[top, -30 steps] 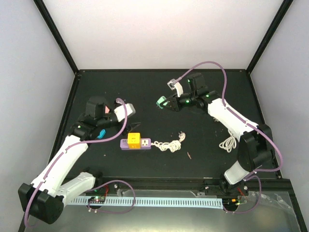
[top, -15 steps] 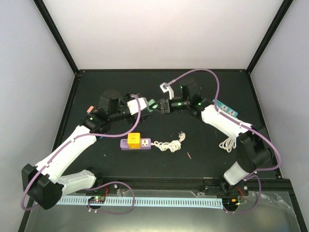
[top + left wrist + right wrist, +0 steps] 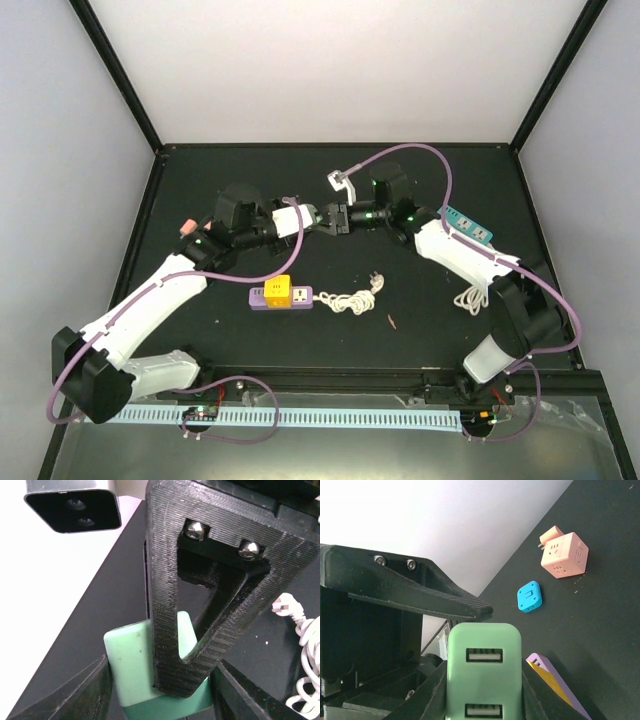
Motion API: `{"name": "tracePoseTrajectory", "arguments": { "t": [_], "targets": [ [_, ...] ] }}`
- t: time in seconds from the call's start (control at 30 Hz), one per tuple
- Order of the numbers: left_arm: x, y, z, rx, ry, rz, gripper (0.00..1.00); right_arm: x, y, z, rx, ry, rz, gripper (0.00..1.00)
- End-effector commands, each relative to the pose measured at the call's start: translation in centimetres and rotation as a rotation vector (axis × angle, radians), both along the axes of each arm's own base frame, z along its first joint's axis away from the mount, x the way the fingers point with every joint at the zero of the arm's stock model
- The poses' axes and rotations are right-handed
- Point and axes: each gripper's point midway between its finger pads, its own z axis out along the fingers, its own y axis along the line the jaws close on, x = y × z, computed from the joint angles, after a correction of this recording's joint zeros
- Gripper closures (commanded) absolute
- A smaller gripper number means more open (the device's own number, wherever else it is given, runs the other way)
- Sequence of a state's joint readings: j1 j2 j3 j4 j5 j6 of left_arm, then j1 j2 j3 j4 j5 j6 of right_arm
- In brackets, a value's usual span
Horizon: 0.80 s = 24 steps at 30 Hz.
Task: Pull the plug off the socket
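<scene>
Green adapter (image 3: 484, 672): pinched by right gripper (image 3: 482, 696), flanked by left gripper (image 3: 162, 695), whose grip is unclear; separation apparently not yet made.

light fell soft and even from above the table (image 3: 420, 340), bright enough to wash the white walls behind it flat. shadows on the matte table were faint. in the right wrist view the green block (image 3: 484, 672) was sharp.

Yellow cube (image 3: 277, 287) on purple power strip (image 3: 257, 297)
</scene>
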<state>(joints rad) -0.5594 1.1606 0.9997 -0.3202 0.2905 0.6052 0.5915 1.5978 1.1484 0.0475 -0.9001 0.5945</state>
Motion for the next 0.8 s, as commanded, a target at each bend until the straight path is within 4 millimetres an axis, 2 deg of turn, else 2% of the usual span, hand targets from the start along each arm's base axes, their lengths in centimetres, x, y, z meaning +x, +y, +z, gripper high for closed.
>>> {"name": "tracePoseTrajectory", "arguments": {
  "t": [0.0,0.27,0.37,0.47,0.67,0.77],
  "targets": [
    [0.6,-0.5,2.1,0.0,-0.073,-0.007,0.47,-1.2,0.2,1.8,0.055,-0.015,0.041,0.91],
    [1.3,-0.4,1.7,0.022,-0.082,0.017,0.52,-1.4,0.3,1.8,0.058,-0.015,0.05,0.91],
    [1.5,-0.4,1.6,0.023,-0.071,0.034,0.42,-1.5,0.3,1.7,0.057,-0.015,0.051,0.91],
    [1.6,-0.3,1.6,0.021,-0.072,0.038,0.41,-1.4,0.3,1.7,0.054,-0.017,0.05,0.91],
    [1.6,-0.1,1.4,0.019,-0.06,0.049,0.52,-1.5,0.2,1.5,0.048,-0.019,0.048,0.9],
    [1.5,0.3,0.9,0.033,-0.048,0.069,0.61,-1.5,0.1,1.5,0.04,-0.033,0.047,0.77]
  ]
}}
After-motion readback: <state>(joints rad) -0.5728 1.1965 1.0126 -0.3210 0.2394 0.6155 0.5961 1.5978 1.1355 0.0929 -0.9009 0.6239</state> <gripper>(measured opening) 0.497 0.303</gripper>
